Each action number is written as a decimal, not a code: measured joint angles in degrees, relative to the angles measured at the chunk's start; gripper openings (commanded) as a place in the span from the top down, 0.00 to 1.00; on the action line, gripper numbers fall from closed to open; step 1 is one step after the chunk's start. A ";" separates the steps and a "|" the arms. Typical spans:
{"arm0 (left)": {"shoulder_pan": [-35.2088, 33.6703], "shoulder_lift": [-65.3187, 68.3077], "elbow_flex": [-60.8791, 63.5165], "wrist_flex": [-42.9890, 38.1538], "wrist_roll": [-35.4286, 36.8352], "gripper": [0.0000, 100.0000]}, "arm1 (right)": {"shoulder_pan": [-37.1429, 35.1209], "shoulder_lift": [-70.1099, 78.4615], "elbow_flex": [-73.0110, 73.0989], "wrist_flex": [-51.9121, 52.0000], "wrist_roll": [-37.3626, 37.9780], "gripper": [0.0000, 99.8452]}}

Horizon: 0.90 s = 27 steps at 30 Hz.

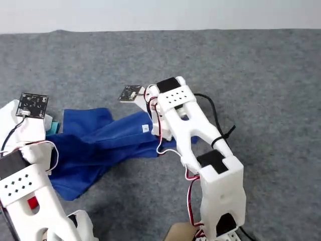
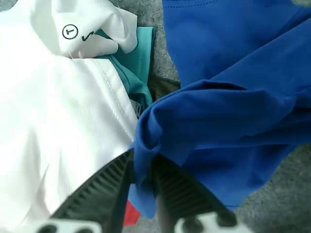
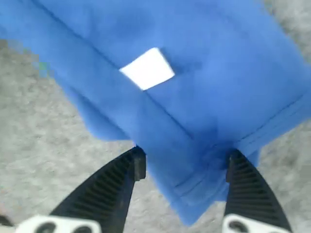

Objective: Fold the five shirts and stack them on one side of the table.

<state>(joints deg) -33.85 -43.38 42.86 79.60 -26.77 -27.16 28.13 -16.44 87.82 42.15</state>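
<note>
As I look down over the grey table point(image 1: 251, 70), the blue shirt point(image 1: 100, 143) lies rumpled left of the middle, a white shirt point(image 1: 7, 118) is at the left edge, and the right arm point(image 1: 185, 118) reaches over the blue shirt's right end. From the left wrist, the left gripper point(image 2: 142, 162) is pinched tight on a fold of the blue shirt, just beside the white shirt and a strip of teal shirt point(image 2: 138, 63). From the right wrist, the right gripper point(image 3: 187, 158) stands wide, with the blue hem below a white label point(image 3: 147, 69) between its fingers.
</note>
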 measured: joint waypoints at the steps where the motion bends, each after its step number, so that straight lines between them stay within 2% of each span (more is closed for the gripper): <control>1: 0.00 0.00 0.00 0.00 0.00 1.00 | 0.35 0.26 0.00 -0.62 0.53 0.76; 6: 0.00 0.00 0.00 0.00 0.00 1.00 | 2.02 0.53 0.00 -3.43 3.87 0.93; 9: 0.00 0.00 0.00 0.00 0.00 1.00 | 2.64 0.53 0.00 -3.96 5.19 0.98; 14: 0.00 0.00 0.00 0.00 0.00 1.00 | 2.64 0.53 -6.07 -0.62 5.45 0.99; 22: 0.00 0.00 -0.09 0.00 0.00 1.00 | 2.64 0.53 -20.57 11.34 5.45 0.99; 27: 0.00 0.00 -6.24 0.00 -0.26 1.00 | 3.08 0.18 -28.22 12.48 5.54 0.99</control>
<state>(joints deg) -33.85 -43.38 36.62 79.60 -27.03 -24.09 28.31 -44.66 100.31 47.69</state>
